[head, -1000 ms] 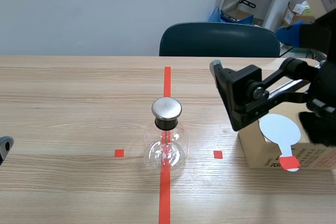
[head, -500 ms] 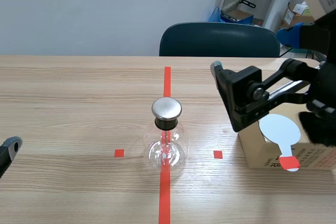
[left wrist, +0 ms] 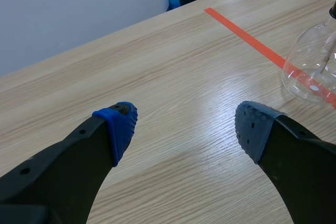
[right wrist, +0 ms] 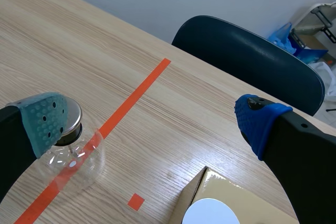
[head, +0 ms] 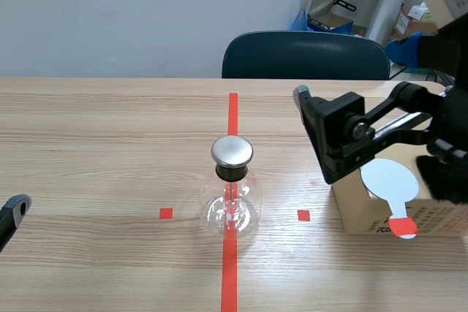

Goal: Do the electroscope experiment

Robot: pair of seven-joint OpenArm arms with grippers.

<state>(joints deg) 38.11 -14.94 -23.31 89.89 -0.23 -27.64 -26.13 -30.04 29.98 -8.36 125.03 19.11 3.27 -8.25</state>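
Electroscope [head: 232, 199], a clear glass flask with a round metal cap [head: 232, 150], stands upright on the wooden table [head: 102, 144] in the scene view, right on the long orange-red tape line and between two small tape squares. Off to the picture's right sits a cardboard box [head: 363, 215], and a white disc paddle [head: 390, 180] with a red tab lies on top of it. The right arm [head: 351, 133] hangs raised just above the box, well apart from the flask. At the picture's left edge only a grey-padded fingertip [head: 16, 204] of the left arm shows, low over the table. A dark chair [head: 306, 55] stands behind the far edge.

From the left wrist, the left gripper [left wrist: 186, 124] has its jaws about half open over bare wood, nothing between them. The flask's glass bulb stands ahead of it and off to one side, on the tape.

From the right wrist, the right gripper [right wrist: 152, 121] has its jaws spread, holding nothing. The flask sits beneath and just beyond one finger pad; the box with the disc lies below, nearer the other finger.
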